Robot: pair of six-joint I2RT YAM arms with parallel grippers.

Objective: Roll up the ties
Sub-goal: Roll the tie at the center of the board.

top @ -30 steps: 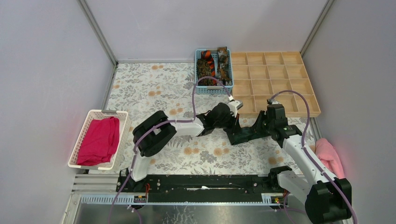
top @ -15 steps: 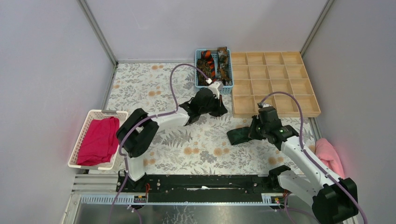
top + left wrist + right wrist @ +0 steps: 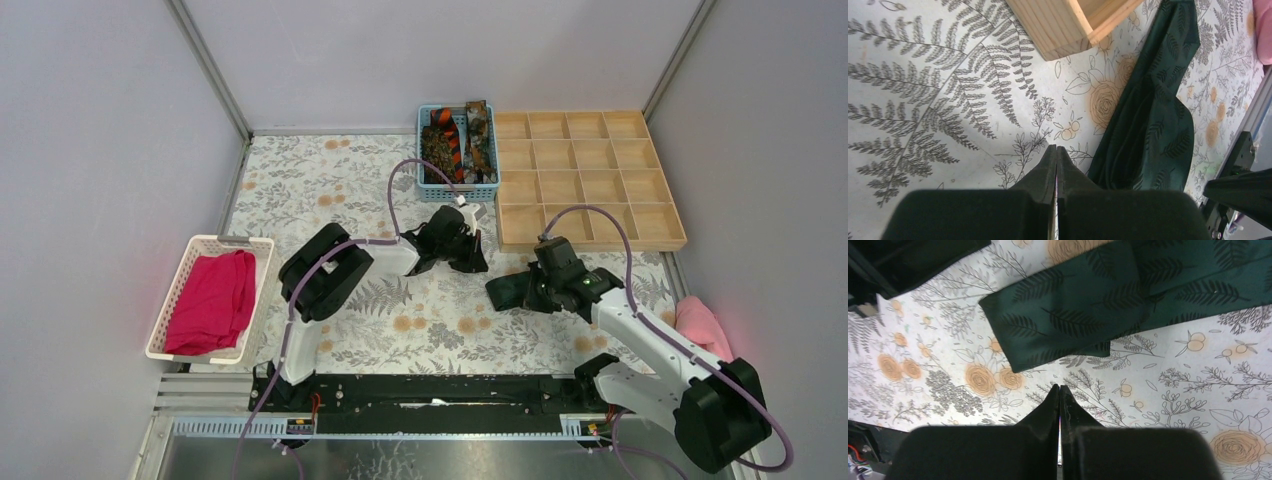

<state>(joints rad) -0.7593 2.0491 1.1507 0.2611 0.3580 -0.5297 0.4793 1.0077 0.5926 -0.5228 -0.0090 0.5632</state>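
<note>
Honestly, left fingers (image 3: 1043,172) and right fingers (image 3: 1049,409) are pressed together on nothing, so the tie (image 3: 1073,305) could get unfolded.

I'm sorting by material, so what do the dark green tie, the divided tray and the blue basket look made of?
Dark green tie: thin matte fabric, seemingly woven; it folds softly. Divided tray: pale bare wood, grain visible. Blue basket: probably plastic, slotted walls.

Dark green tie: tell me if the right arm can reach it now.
Probably yes: the right gripper, shut, hovers just beside the dark green tie with only bare tablecloth between; it would need to open first.
</note>
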